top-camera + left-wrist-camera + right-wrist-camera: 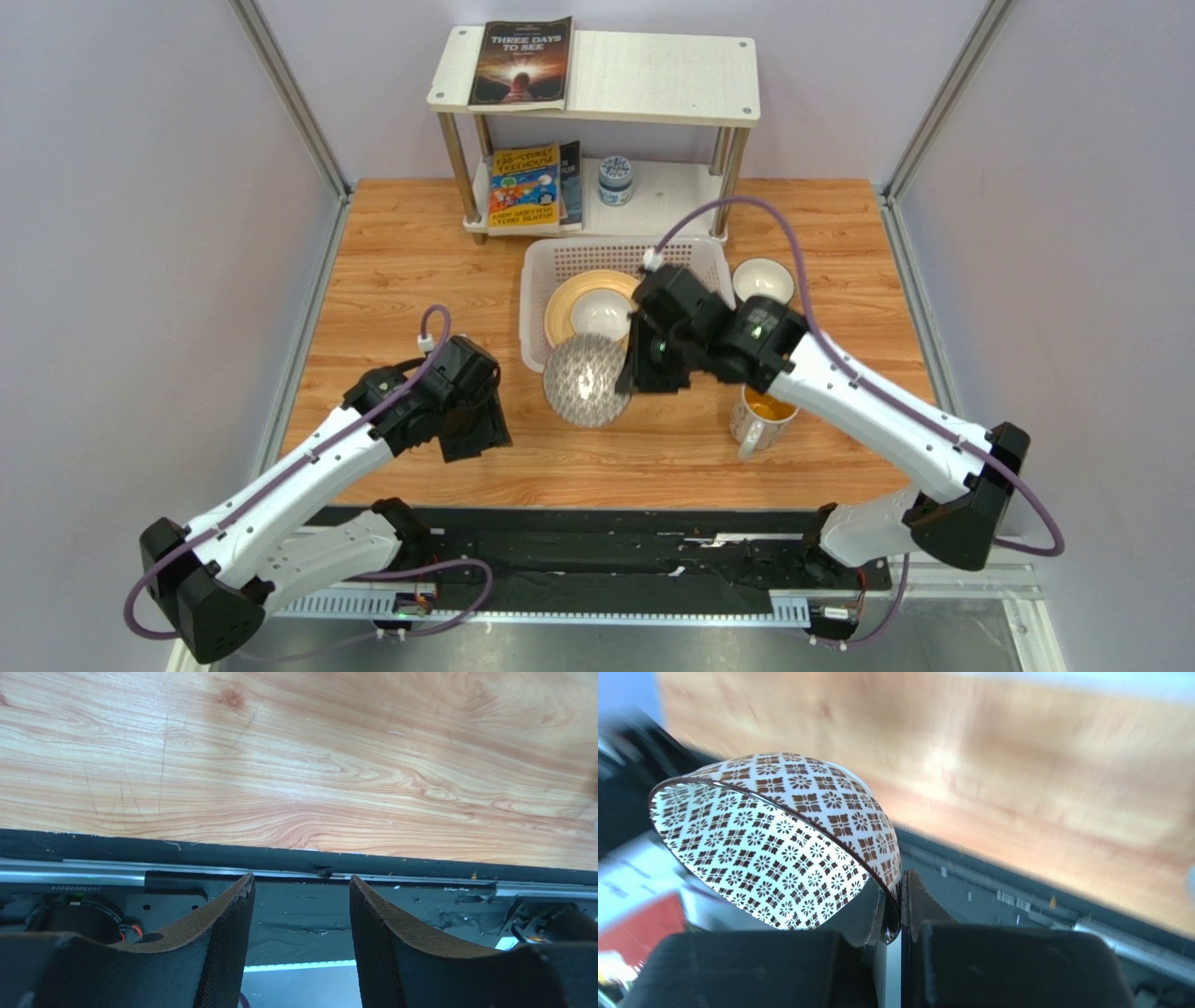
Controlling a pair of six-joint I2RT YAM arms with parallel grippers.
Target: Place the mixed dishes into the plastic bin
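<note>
White arms (pixel 302 473), blk joints (pixel 968 521), purple cables (pixel 744 200), textured blk fingers (pixel 217 952)

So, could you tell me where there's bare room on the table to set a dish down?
Roomiest is the bare wooden table left of the whitish mesh plastic bin, beyond the left arm. A narrower strip lies right of the small white bowl. Crowded: the centre, where the right hand grips the grey patterned bowl near the yellow-lined mug.

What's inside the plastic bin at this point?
A pale yellow plate with a small white bowl on it lies toward the left of the bin. The right arm covers the bin's right half, so anything lying there cannot be seen.
</note>
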